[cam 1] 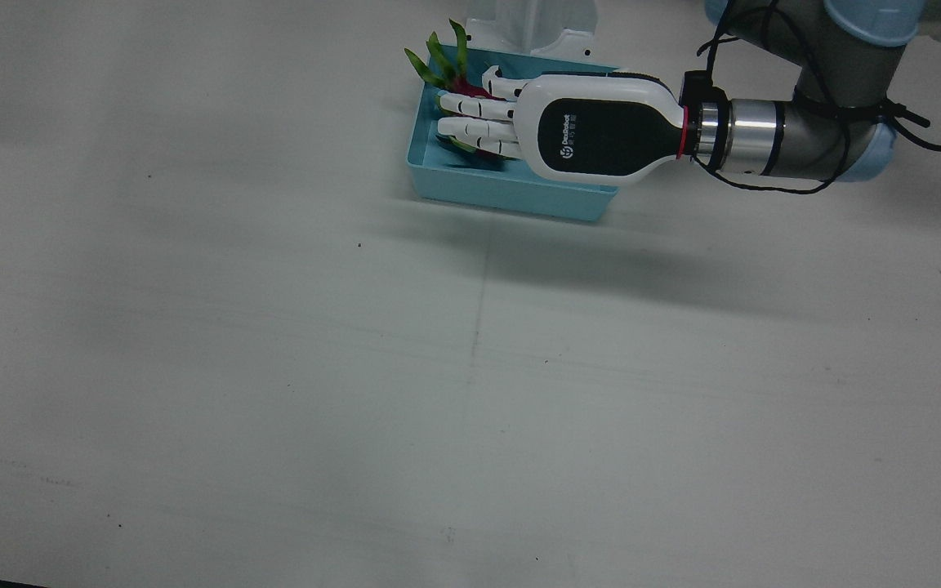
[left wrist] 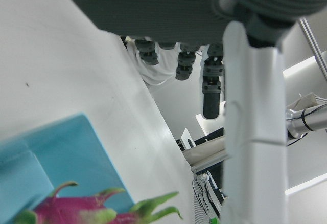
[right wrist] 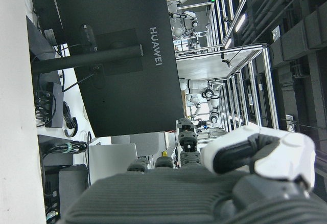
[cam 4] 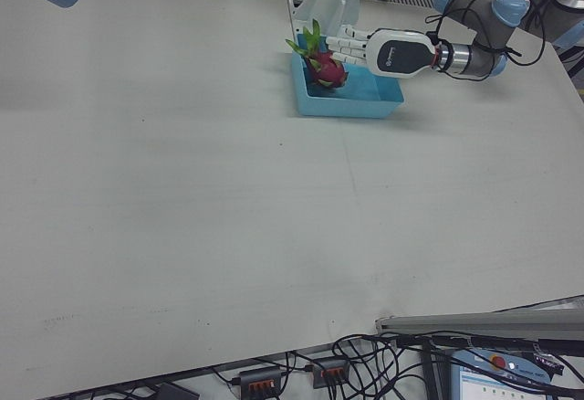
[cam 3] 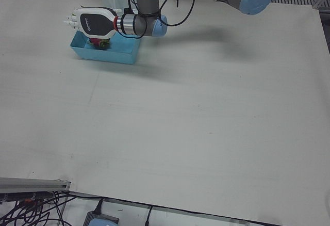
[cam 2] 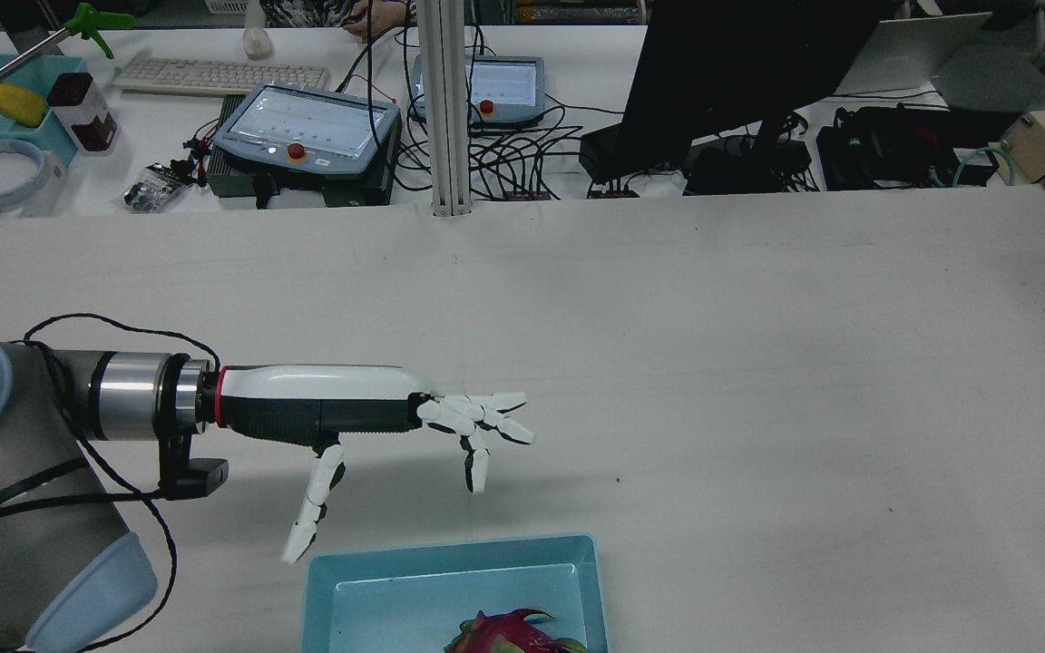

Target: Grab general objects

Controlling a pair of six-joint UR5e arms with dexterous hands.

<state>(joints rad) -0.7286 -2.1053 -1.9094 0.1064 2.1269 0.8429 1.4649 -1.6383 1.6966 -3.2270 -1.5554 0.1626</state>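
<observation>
Bare white table (cam 1: 274, 367) fills the foreground of the front view; my target, the dragon fruit (cam 4: 327, 69), lies in the blue tray (cam 1: 511, 194) at the far edge, near the pedestals. It sits toward one end of the tray, green scales (cam 1: 438, 57) poking above the rim. I judge it fairly heavy, firm-skinned and smooth, the leafy scales too soft to bear load, so I would wrap around the pink belly. My left hand (cam 2: 377, 422) hovers above the tray, fingers spread, holding nothing. My right hand (right wrist: 204, 188) shows only in its own camera, pointed toward a dark monitor (right wrist: 110, 55); it is released, not clenched.
</observation>
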